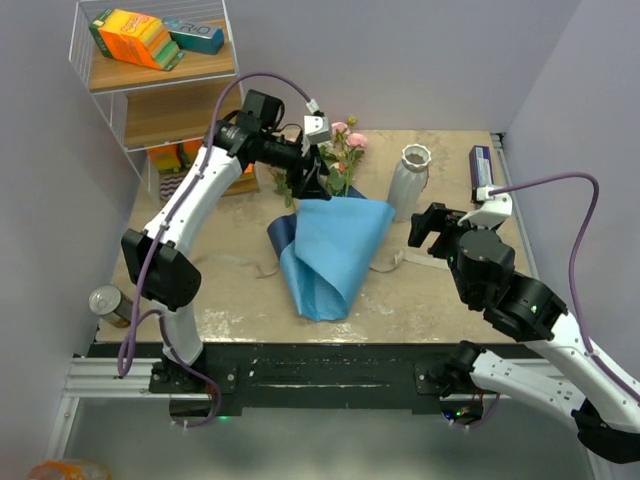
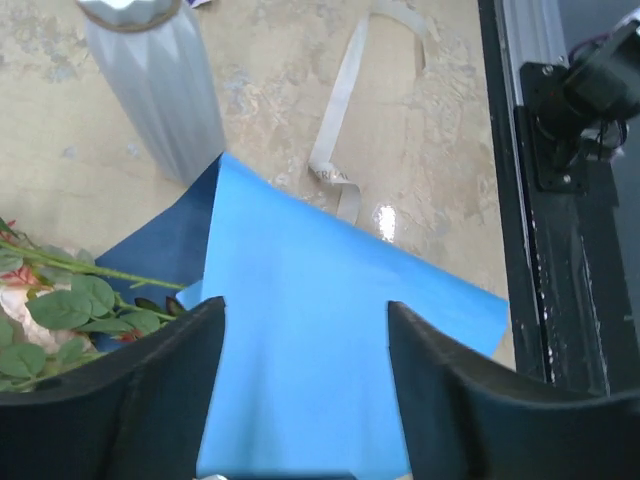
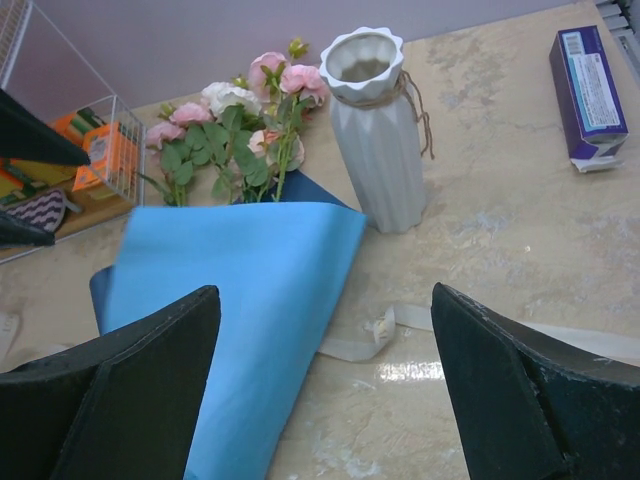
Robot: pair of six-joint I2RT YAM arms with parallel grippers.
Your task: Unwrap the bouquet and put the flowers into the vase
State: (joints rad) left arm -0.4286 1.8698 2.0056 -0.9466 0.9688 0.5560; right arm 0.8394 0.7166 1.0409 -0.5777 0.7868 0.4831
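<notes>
The bouquet's blue paper (image 1: 330, 255) lies loosened and spread in the middle of the table. The flowers (image 1: 345, 150), pink and cream roses with green leaves, stick out past its far edge. The white ribbed vase (image 1: 410, 180) stands upright just right of them. My left gripper (image 1: 312, 178) hovers over the paper's far edge by the stems. In the left wrist view the left gripper (image 2: 305, 320) is open, with the paper (image 2: 310, 330) below the gap. My right gripper (image 3: 322, 295) is open above the paper's right edge and holds nothing. The vase (image 3: 375, 130) and flowers (image 3: 240, 120) lie beyond it.
A beige ribbon (image 1: 395, 262) lies loose on the table right of the paper. A purple box (image 1: 482, 170) sits at the far right. A wire shelf (image 1: 150, 70) with boxes stands at the far left, and a tin can (image 1: 108, 303) at the table's left edge.
</notes>
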